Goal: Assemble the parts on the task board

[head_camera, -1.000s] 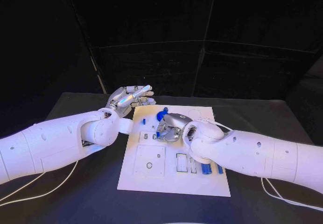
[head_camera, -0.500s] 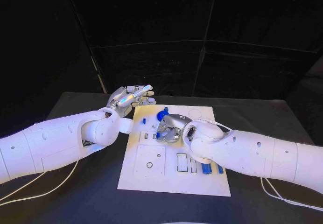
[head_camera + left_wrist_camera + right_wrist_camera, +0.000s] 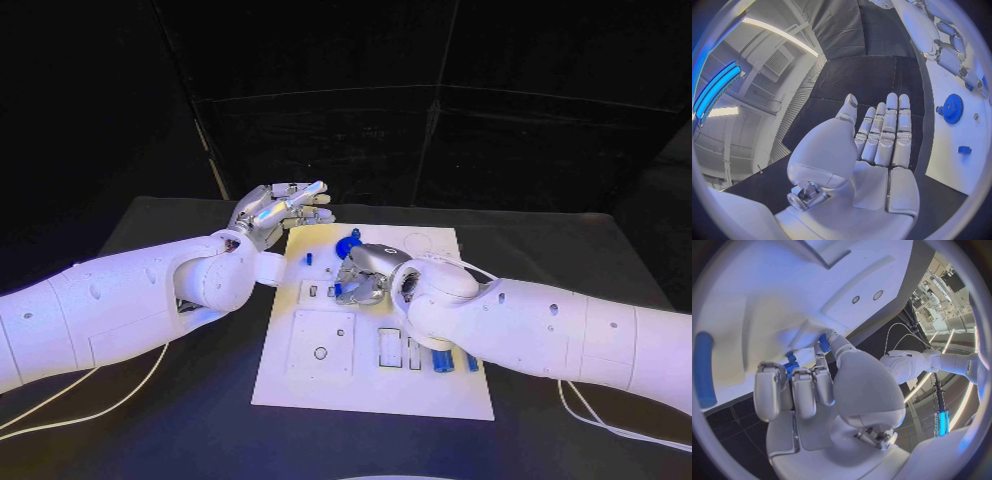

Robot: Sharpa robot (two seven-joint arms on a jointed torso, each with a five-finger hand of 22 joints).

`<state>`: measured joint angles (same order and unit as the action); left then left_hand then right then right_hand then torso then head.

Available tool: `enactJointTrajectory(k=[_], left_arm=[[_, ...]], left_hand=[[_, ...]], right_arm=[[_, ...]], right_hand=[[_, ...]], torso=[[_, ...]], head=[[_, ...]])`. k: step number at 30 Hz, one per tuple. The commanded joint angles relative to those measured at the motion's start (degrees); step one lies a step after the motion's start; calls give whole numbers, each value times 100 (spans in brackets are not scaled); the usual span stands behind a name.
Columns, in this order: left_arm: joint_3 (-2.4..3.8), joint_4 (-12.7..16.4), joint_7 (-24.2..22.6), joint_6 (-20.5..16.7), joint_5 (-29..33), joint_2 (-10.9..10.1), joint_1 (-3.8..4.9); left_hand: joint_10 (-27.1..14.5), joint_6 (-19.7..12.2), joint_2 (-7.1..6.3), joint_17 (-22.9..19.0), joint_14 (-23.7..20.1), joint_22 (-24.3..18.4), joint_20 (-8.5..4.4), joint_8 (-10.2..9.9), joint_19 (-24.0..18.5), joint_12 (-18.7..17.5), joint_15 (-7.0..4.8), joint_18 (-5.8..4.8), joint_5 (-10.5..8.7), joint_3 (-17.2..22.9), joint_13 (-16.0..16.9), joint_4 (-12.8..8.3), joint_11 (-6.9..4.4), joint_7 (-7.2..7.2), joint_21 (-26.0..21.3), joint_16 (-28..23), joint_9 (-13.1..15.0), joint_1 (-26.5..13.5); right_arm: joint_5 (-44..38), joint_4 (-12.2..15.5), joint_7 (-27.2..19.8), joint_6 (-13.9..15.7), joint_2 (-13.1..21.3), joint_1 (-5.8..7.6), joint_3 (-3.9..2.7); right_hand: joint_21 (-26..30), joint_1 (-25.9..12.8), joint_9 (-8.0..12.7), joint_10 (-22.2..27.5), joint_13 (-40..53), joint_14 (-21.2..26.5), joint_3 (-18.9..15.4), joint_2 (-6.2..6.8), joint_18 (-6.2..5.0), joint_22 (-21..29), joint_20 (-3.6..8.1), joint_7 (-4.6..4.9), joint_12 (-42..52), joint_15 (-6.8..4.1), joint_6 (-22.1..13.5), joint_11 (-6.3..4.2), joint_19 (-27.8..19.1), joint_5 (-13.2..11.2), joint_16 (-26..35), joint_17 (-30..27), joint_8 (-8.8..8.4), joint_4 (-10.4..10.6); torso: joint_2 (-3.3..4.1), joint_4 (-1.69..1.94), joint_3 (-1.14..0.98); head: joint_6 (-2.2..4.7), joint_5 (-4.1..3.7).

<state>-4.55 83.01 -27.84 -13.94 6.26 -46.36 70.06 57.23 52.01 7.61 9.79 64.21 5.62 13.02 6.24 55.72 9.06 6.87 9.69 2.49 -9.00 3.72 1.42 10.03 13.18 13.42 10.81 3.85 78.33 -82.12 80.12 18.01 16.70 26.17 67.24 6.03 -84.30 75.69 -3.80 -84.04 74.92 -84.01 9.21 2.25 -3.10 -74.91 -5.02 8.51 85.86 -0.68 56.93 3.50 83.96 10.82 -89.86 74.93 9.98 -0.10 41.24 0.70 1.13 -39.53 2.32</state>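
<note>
The task board [image 3: 375, 330] lies in the middle of the black table [image 3: 159, 230], its long axis running near to far; the right hand [image 3: 364, 275] works over the board's middle-far area, fingers curled down onto a small blue part [image 3: 791, 365] pinched at the fingertips and held above the board surface. The blue gear [image 3: 346, 246] stands just beyond that hand, on the far side; two blue pins [image 3: 443, 362] lie near the board's right edge, on the near side of the hand, long axes near to far. The left hand [image 3: 274, 212] hovers off the board's far-left corner, fingers extended and apart, holding nothing; the right hand is judged nearer every part.
</note>
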Motion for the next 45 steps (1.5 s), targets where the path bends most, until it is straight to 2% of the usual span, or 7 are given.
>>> enactJointTrajectory(k=[1,5,22,32,36,38,45], left_arm=[[5,9,-69,61,-7,4,10],[5,11,-73,64,-7,2,10],[5,-17,-72,106,-6,0,9],[4,-77,62,180,-222,-36,8],[4,-101,240,204,-549,-56,6],[4,-125,370,236,-739,-61,4],[4,-76,1413,444,-1918,-171,13]], left_hand=[[39,45,44,7,36,-7,14,-29,45,-37,0,77,26,10,-2,-35,-9,3,-13,-37,-6,-8],[38,43,44,10,38,-10,14,-34,47,-43,1,77,26,8,-3,-37,-7,6,-16,-41,-7,-12],[242,219,95,46,109,-23,-10,22,102,-7,-44,88,26,31,17,-67,-83,-87,-25,-54,16,4],[1121,584,166,451,1230,160,-366,43,922,103,-416,98,35,-11,49,-87,-374,-278,403,427,3,-11],[1519,785,178,827,1957,342,-591,61,1441,127,-641,97,43,-51,76,-112,-550,-430,772,910,16,20],[1693,883,170,1214,2225,509,-730,53,1758,115,-756,78,40,-102,96,-112,-638,-511,1077,1432,22,8],[2472,1178,139,5796,2407,1375,-981,50,2147,632,-976,26,75,-327,565,48,-898,-724,2268,6115,92,-290]], right_arm=[[-9,-25,195,-146,3,-40,39],[-14,-18,254,-52,6,-41,39],[-159,279,-50,604,171,-78,38],[-58,1014,-906,1126,881,-20,11],[183,1353,-1176,1127,1261,66,-113],[305,1486,-1260,1136,1417,96,-172],[796,1721,-1379,1060,1900,284,-360]], right_hand=[[40,-45,4,-43,827,-599,-58,67,36,-224,-61,34,-53,55,-101,57,89,-120,-14,1507,-70,29],[82,-127,2,131,636,-599,-201,197,21,-149,-114,98,-196,111,-350,120,55,-496,-14,1507,-200,129],[130,-60,-18,222,558,-599,-510,332,3,-64,-194,184,-260,190,-626,203,17,-431,-14,1507,-289,361],[136,106,-14,226,561,-599,-599,361,1,-53,-227,228,-259,224,-764,242,10,-310,-14,1507,-335,446],[143,119,-14,235,553,-599,-620,369,-2,-40,-233,234,-265,230,-782,249,3,-315,-14,1507,-341,471],[146,154,-16,243,547,-599,-621,346,-3,-35,-239,239,-271,235,-791,253,-1,-301,-14,1507,-343,487],[158,255,-35,267,525,-599,-629,268,-9,-13,-249,231,-290,239,-739,250,-14,-205,-14,1507,-306,523]], torso=[[1,1,3],[1,3,1],[-5,-1,-12],[-23,-15,-1],[-41,-9,-10],[-53,-8,-13],[-122,-21,-33]], head=[[-2,6],[-6,7],[3,4],[51,20],[54,37],[58,46],[61,69]])
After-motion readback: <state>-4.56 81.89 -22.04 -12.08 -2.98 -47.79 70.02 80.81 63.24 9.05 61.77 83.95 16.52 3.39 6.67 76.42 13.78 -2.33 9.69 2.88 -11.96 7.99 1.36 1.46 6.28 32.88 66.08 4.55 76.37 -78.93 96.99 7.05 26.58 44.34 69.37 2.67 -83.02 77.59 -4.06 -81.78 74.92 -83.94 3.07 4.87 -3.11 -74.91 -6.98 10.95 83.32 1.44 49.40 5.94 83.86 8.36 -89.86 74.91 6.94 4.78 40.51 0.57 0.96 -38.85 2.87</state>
